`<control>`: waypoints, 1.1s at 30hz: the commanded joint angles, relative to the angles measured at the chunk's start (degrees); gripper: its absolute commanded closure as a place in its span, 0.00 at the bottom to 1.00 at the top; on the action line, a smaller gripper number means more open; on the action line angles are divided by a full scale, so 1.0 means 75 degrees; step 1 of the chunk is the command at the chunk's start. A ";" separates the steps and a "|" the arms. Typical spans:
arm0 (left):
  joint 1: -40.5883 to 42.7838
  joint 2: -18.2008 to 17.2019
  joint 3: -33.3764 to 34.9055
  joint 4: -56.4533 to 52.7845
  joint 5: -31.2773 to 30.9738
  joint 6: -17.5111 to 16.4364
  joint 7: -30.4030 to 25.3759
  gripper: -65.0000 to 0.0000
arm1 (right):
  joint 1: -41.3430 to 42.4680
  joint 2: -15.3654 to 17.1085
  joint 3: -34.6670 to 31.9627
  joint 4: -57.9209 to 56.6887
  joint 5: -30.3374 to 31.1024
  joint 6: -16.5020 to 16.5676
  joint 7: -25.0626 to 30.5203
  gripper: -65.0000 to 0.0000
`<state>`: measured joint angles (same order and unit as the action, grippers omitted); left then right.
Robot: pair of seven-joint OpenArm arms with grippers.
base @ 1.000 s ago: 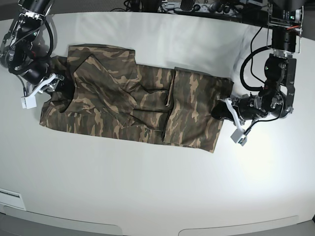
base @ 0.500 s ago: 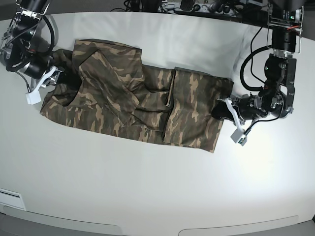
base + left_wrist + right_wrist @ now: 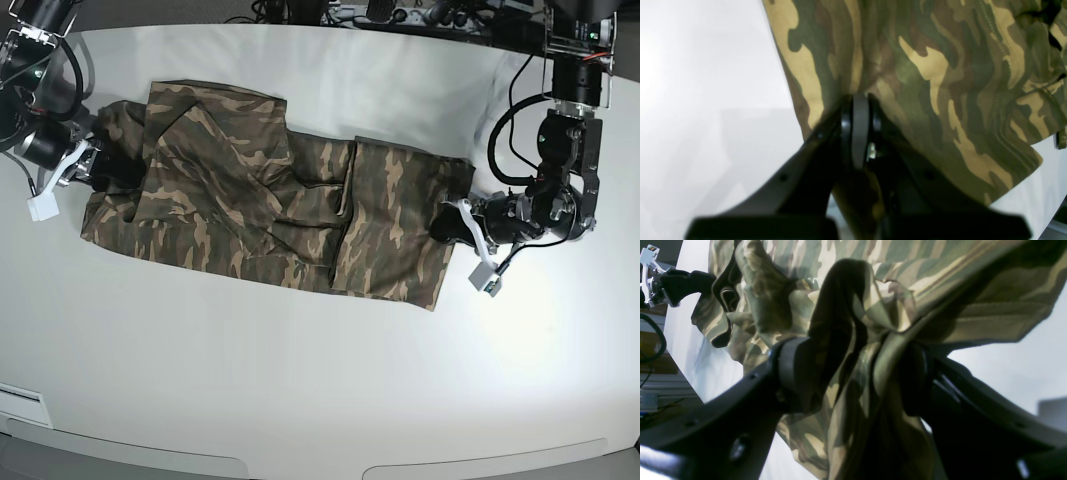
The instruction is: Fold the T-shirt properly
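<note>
The camouflage T-shirt (image 3: 260,210) lies spread lengthwise across the white table (image 3: 300,380), partly folded over itself. At its right end my left gripper (image 3: 447,225) is shut on the hem; the left wrist view shows its fingers (image 3: 857,100) pressed together on the T-shirt (image 3: 923,66). At the shirt's left end, my right gripper (image 3: 105,168) stands open. In the right wrist view, the right gripper (image 3: 853,366) has its jaws wide apart, and a bunched fold of the T-shirt (image 3: 940,283) hangs between them and rests against both fingers (image 3: 791,373).
Cables and equipment (image 3: 400,15) run along the table's back edge. Both arms' bodies rise at the table's far left (image 3: 40,60) and far right (image 3: 570,120). A white label (image 3: 20,405) sits at the front left.
My right gripper has risen a little. The left gripper and the shirt's right end have stayed put.
</note>
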<state>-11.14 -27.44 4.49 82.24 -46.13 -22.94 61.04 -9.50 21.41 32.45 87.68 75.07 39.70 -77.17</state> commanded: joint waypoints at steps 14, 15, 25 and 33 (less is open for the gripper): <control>0.0000 -0.0111 -0.0009 0.0003 0.0283 0.0029 0.0335 1.00 | 0.0085 0.0149 0.0052 0.0108 0.1324 0.0040 -0.0378 0.37; 0.0000 -0.0111 -0.0009 0.0003 0.0283 0.0029 0.0323 1.00 | 0.0085 0.0125 0.0052 0.0108 0.1324 0.0040 -0.0378 0.37; 0.0000 -0.0111 -0.0009 0.0003 0.0283 0.0032 0.0312 1.00 | 0.0085 -0.0504 -0.0032 0.0087 0.1324 0.0040 -0.0378 0.37; -0.0003 -0.0108 -0.0009 0.0003 0.0277 0.0032 0.0312 1.00 | 0.0085 -0.0697 -0.0035 0.0087 0.1324 0.0040 -0.0332 0.38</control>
<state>-11.11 -27.46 4.49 82.24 -46.13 -22.94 60.93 -9.47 15.49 32.01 87.68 82.96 39.72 -80.58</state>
